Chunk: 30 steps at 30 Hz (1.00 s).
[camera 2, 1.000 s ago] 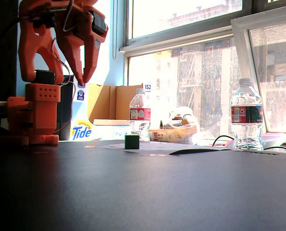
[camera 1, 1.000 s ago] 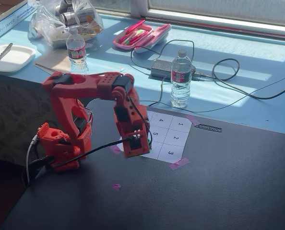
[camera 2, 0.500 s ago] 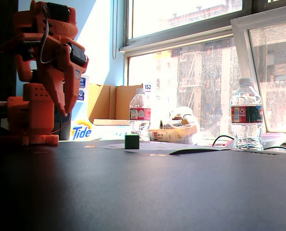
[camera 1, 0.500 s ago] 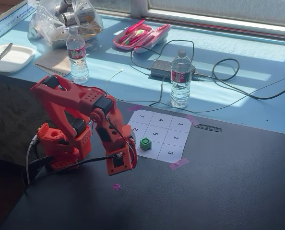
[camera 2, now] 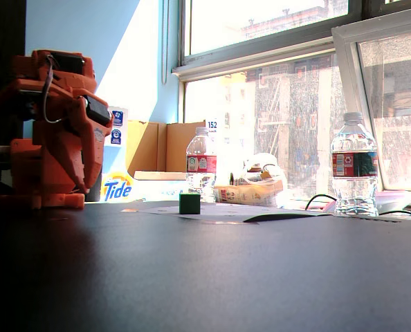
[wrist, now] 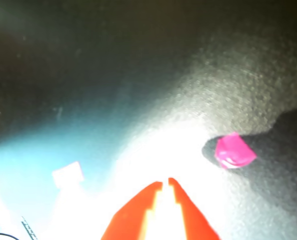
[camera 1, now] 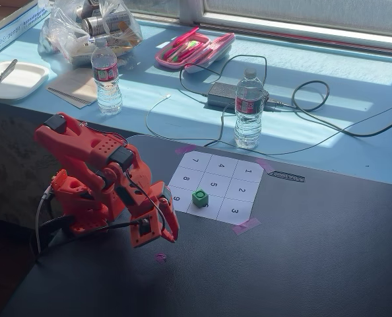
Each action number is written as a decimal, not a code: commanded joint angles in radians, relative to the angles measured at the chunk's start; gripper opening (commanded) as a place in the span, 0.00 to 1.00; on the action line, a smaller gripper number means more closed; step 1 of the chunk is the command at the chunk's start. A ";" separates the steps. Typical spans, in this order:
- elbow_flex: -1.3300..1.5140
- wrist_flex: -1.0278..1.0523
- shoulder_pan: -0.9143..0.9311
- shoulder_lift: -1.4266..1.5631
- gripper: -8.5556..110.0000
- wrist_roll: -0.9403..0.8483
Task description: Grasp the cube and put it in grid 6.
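The small green cube (camera 1: 199, 197) stands on the white numbered sheet in grid 6 (camera 1: 212, 209), between the cells marked 9 and 3, and covers the digit. The low fixed view shows the cube (camera 2: 189, 203) as a dark block on the sheet's near edge. My red gripper (camera 1: 172, 235) hangs low over the black table, down-left of the sheet and well apart from the cube. In the wrist view the gripper (wrist: 165, 182) has its tips almost touching, shut on nothing. The folded arm (camera 2: 53, 131) stands at the left.
A pink tape scrap (camera 1: 160, 257) lies just below the gripper, also seen as the pink tape (wrist: 233, 151). Behind the sheet stand a water bottle (camera 1: 249, 109), a power adapter with cables (camera 1: 221, 96) and a second bottle (camera 1: 106, 69). The arm's base (camera 1: 77, 205) sits at the table's left edge.
The arm has drawn back from over the sheet, folding down and to the lower left. The cube, hidden under the gripper a second ago, now stands uncovered on the sheet.
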 commanded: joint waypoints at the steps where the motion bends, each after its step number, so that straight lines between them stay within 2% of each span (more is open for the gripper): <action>1: 0.044 -0.003 -0.005 0.107 0.07 0.023; 15: 0.153 0.083 -0.054 0.325 0.07 0.233; 30: 0.209 0.109 -0.106 0.388 0.07 0.256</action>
